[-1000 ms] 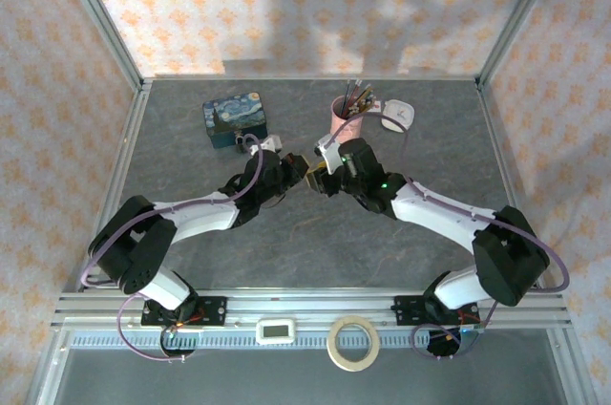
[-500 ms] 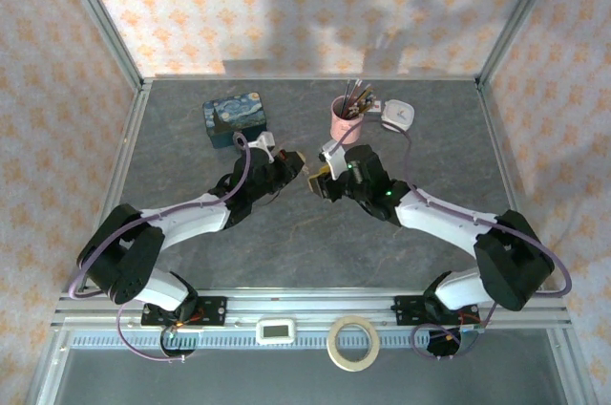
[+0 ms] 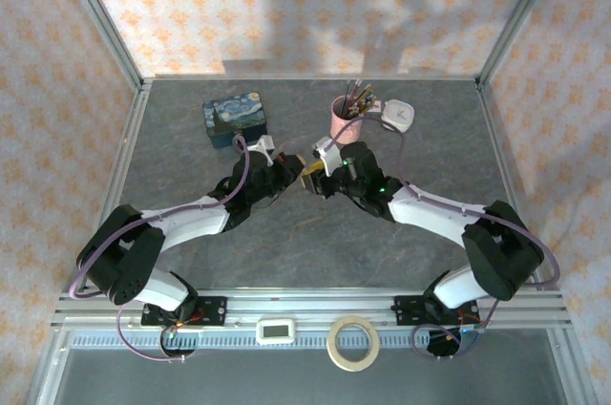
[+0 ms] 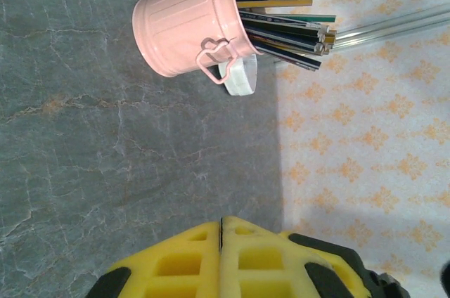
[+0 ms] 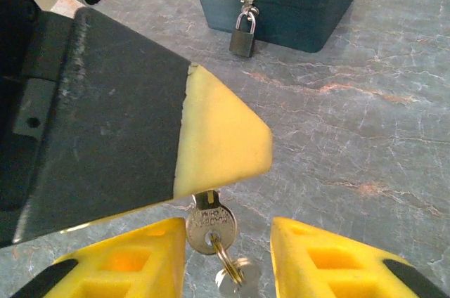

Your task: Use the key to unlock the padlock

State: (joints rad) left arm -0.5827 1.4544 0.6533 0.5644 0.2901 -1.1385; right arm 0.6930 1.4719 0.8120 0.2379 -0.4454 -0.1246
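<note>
- Left gripper point(image 4: 221, 242): its yellow foam pads point(image 4: 267, 263) are pressing flat together, no gap showing between them in its own wrist view. In the right wrist view it is pinching the key point(image 5: 209, 224) at the very tip of the pads.
- Key: small, silvery-grey, with a rounded head carrying stamped lettering too fine to read. Only the head is sticking out below the pad tip; the blade is lying hidden inside the foam. A thin split ring point(image 5: 228, 259) is hanging from the head, with another small silvery piece dangling on it at the frame's lower edge.
- Right gripper point(image 5: 228, 242): jaws standing partly apart, holding nothing. The key head is sitting in the gap, just beside one finger and clear of the other.
- Top view: both arms are meeting tip to tip near the middle of the grey table point(image 3: 286, 252).
- Padlock point(image 5: 243, 34): tiny, dark grey body, thin bright shackle. It is hanging closed through the hasp on the front wall of the blue painted tin point(image 5: 309, 17), well apart from the key.
- Pink cup point(image 4: 190, 31) of pencils point(image 4: 281, 10) is standing upright beyond the left pads, with a white object point(image 4: 240, 79) just behind it.
</note>
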